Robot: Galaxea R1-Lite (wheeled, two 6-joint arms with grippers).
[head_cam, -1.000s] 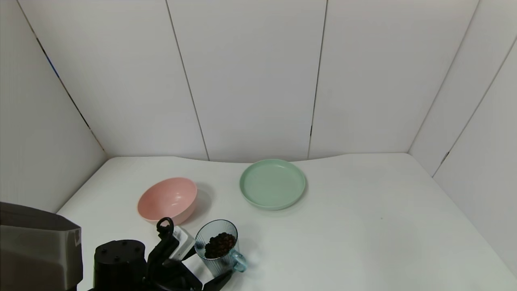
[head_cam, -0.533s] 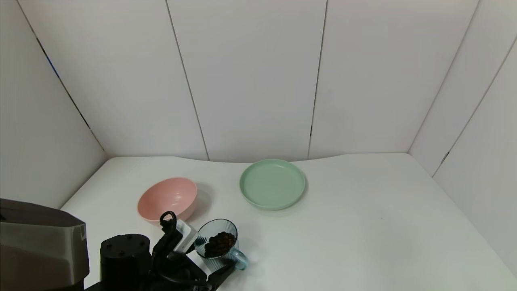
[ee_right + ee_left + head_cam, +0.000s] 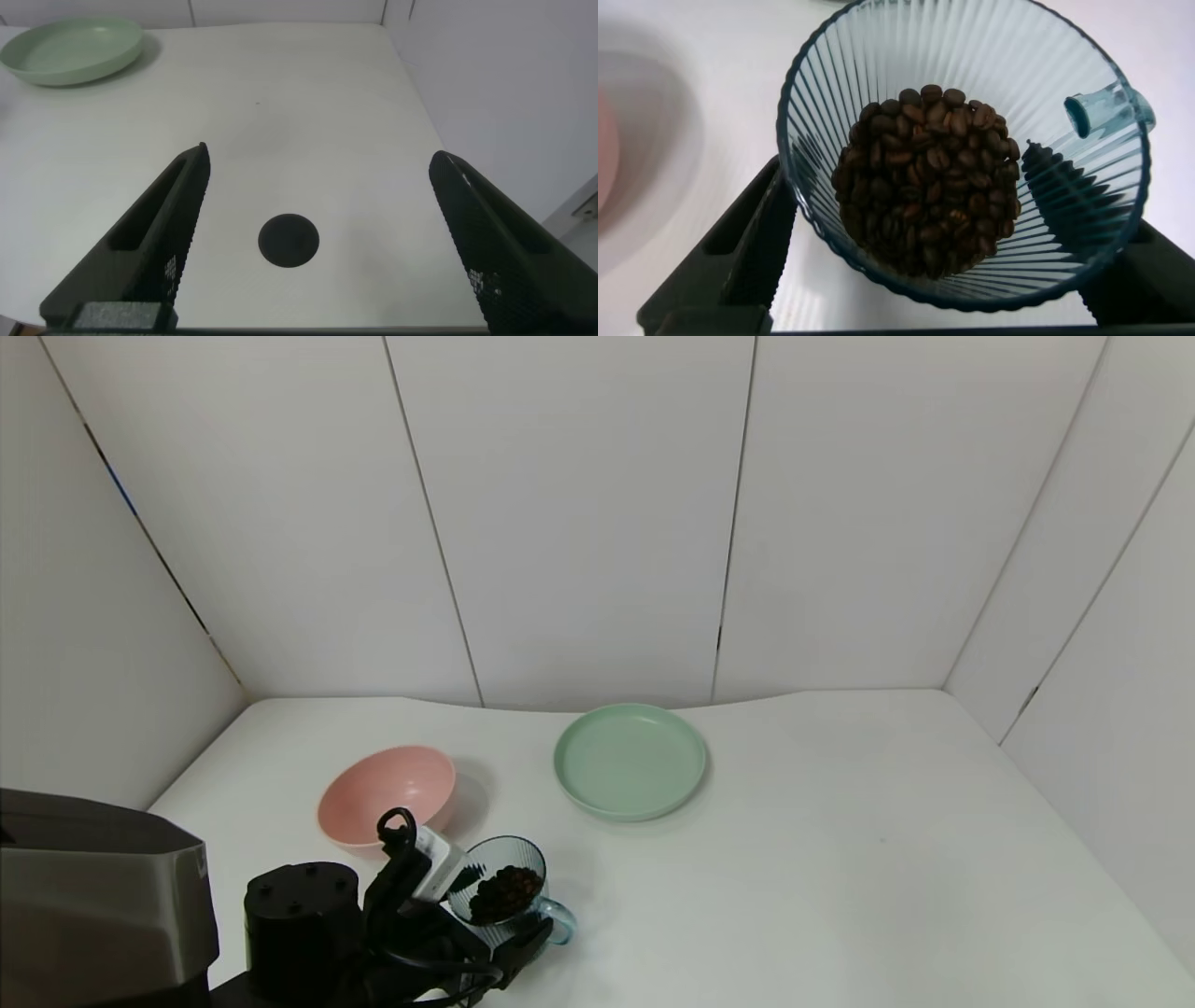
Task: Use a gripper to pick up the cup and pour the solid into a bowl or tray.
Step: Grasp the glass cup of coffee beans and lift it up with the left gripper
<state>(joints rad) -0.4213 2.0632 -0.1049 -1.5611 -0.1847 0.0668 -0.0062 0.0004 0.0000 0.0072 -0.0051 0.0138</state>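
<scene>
The ribbed blue-grey cup with its small blue handle is near the table's front left, tilted a little. It holds the dark brown beans, also seen in the left wrist view. My left gripper is open around the cup, with one black finger on each side. The pale green plate lies farther back near the middle and is empty. My right gripper is open and empty over bare table, out of the head view.
A pink bowl sits just behind the cup, to the left of the plate. The right wrist view shows the plate far off, a dark round spot on the table and the table's edge. White walls close in the table.
My left gripper has moved a little farther onto the table with the cup between its fingers. The cup has barely moved. The plate and the pink bowl have not moved.
</scene>
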